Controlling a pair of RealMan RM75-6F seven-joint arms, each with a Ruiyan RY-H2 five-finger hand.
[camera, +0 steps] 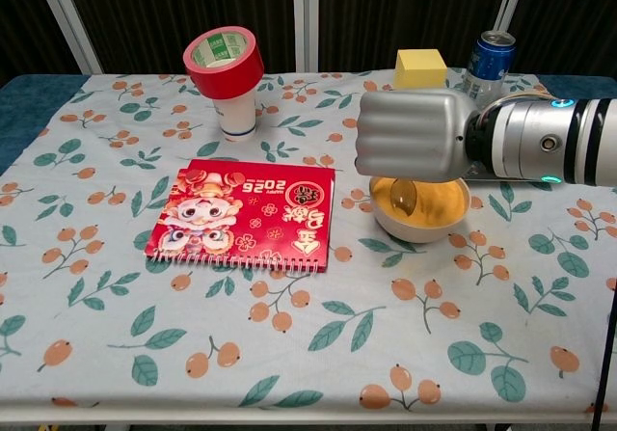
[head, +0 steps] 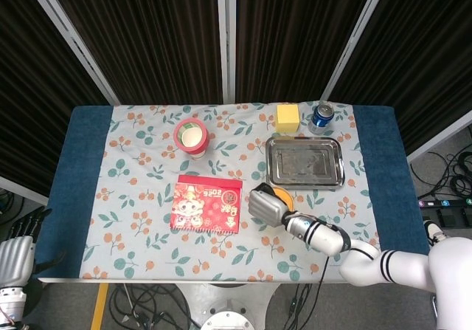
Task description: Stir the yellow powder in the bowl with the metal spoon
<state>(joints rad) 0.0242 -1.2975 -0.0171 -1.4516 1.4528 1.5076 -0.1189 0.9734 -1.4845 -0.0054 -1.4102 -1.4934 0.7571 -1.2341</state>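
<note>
Only from chest view: spoon [camera: 403,197] in bowl [camera: 421,221]

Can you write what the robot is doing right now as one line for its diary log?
step: stirring | right hand: holds metal spoon in white bowl of yellow powder | left hand: off table, idle

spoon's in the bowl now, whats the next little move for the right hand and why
Probably sweep the spoon back across the bowl toward the tray side. The right hand holds it from above, with the spoon's tip down in the yellow powder near the bowl's left wall, so most of the powder lies to the other side. Keep the stroke low and gentle to avoid tipping the bowl.
</note>
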